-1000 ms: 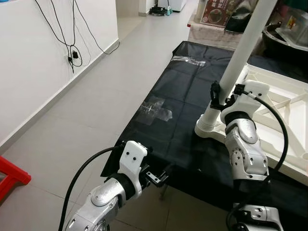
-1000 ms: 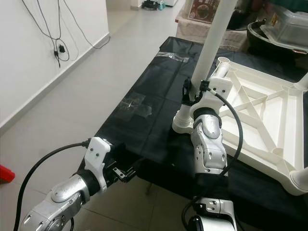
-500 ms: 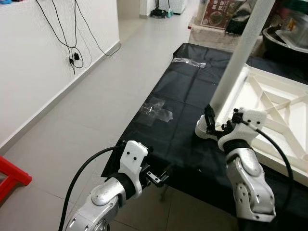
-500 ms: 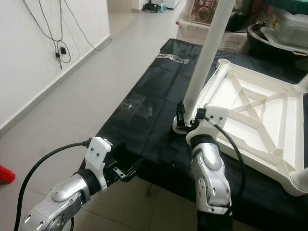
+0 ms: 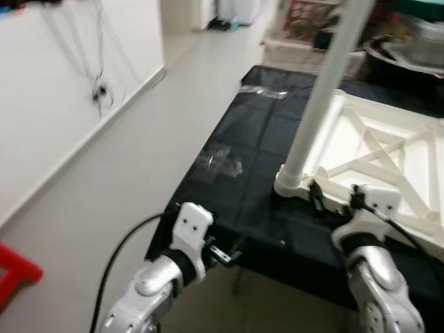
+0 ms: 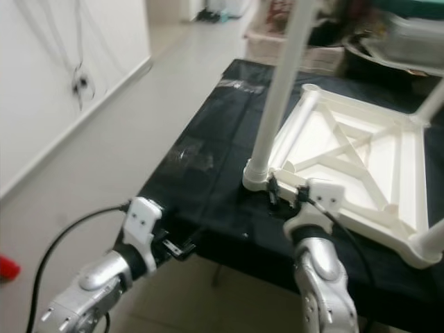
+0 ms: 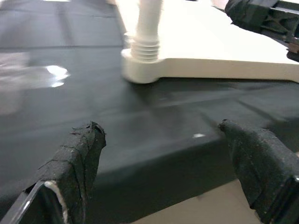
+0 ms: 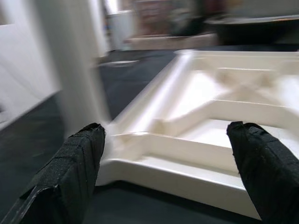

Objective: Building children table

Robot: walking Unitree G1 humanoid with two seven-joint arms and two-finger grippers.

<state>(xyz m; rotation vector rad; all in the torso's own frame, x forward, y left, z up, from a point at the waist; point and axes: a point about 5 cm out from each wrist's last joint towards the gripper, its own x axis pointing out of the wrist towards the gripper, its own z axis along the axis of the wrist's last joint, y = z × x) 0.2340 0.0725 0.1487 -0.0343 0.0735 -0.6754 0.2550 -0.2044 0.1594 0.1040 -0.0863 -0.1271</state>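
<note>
Pale tiled flooring [image 5: 132, 159] runs beside a low surface [image 5: 250, 173] draped in black cloth, where a white plastic children's table top [image 6: 347, 159] lies upside down, ribs showing, presumably so its legs can be fitted from above; 1 white leg [image 5: 319, 97] stands upright in the near corner socket [image 5: 291, 186], its threaded end seated at the collar, and a 2nd leg [image 6: 431, 239] shows at the frame's near right corner. Right claw [image 8: 168, 168] hovers just beside that socket, at the frame's near edge, its 2 black fingers [image 8: 77, 163] spread wide and clear of the leg, forearm rising from below the surface edge. Left claw [image 7: 173, 163] hangs lower, off the surface's front edge, fingers likewise apart and holding nothing, wrist bent towards the cloth. Judging by the seated leg, this corner looks finished.
</note>
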